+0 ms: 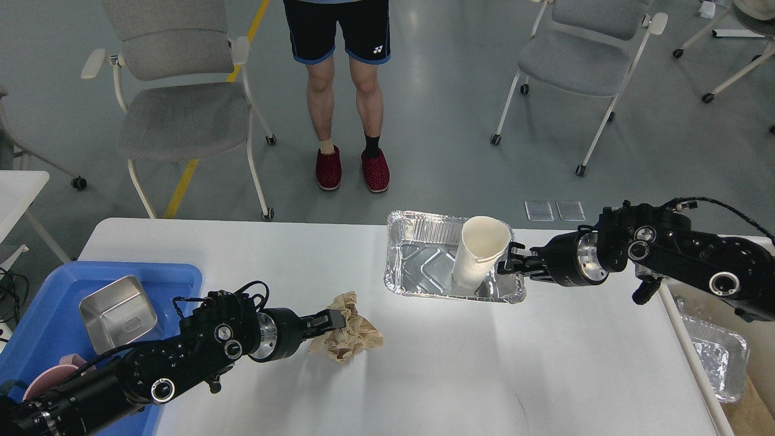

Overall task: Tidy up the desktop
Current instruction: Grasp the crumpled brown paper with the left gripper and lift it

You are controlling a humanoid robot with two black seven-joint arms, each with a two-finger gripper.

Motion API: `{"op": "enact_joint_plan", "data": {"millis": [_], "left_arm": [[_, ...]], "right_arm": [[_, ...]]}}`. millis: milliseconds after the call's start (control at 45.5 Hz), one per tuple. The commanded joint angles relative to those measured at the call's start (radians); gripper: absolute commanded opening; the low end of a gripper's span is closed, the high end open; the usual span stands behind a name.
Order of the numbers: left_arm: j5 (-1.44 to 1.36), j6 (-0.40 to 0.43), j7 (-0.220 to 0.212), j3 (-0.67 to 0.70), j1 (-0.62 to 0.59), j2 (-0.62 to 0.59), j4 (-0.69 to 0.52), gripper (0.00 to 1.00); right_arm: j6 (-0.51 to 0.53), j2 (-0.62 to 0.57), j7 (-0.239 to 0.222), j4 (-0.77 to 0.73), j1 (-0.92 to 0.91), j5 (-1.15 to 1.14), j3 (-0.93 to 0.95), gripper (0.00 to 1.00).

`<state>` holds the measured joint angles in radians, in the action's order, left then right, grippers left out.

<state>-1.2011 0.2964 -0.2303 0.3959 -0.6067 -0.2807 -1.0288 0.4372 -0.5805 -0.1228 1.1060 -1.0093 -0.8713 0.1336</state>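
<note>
The left arm (181, 357) came in from the lower left corner and stretched to the right, low over the desktop (424, 375), with the wrist tilted steeply down. Its left gripper (336, 320) pointed to the right, and its fingers were pressed into the near edge of a crumpled ball of brown paper (350, 330). The fingers were closed on the paper, with its folds bunched around their tips; the rest of the ball lay just beyond them, on the white surface.

The right arm (678, 254) entered from the right edge and reached to the left, held somewhat higher, with the wrist turned sideways. The right gripper (507, 261) met the side of a white paper cup (478, 251). The cup stood a little tilted inside a foil tray (424, 254), with its open mouth up. The fingers were dark and small against the cup — I could not tell if they clamped it or only touched it.

The desktop lay under both grippers and filled most of the lower part of the view. Behind the left fingers, toward the arm's base, a blue tray (72, 278) sat on the left corner and held a small metal pan (118, 312). Far beyond the fingers, a person (345, 91) in red shoes stood between two grey chairs (175, 79) on the floor.
</note>
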Motion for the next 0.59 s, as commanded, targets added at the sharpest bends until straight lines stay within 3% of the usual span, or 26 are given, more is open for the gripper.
{"op": "enact_joint_plan", "data": {"millis": [0,44,66,264,396,572], "left_arm": [[0.005,0.000,-0.014,-0.002,0.002,0.015,-0.001,0.15],[0.006,0.001,-0.024,-0.003,0.002,0.015,-0.001,0.01],[0.006,0.001,-0.030,-0.003,0.002,0.014,-0.001,0.00],[0.003,0.004,-0.041,0.004,-0.007,-0.031,-0.046,0.00],[0.009,0.023,-0.064,0.017,-0.053,-0.185,-0.197,0.00],[0.043,0.107,-0.064,0.043,-0.108,-0.399,-0.370,0.00]], "right_arm": [[0.000,-0.001,-0.001,0.000,0.000,0.000,0.000,0.00],[0.000,-0.001,-0.001,0.000,0.000,-0.002,0.000,0.00],[0.000,-0.001,0.000,0.000,0.000,0.000,0.000,0.00],[0.000,0.001,0.000,-0.002,0.000,-0.002,0.000,0.00],[0.000,0.001,0.000,-0.002,0.000,-0.002,0.000,0.00],[0.000,0.008,0.000,-0.002,-0.002,-0.002,0.000,0.00]]}}
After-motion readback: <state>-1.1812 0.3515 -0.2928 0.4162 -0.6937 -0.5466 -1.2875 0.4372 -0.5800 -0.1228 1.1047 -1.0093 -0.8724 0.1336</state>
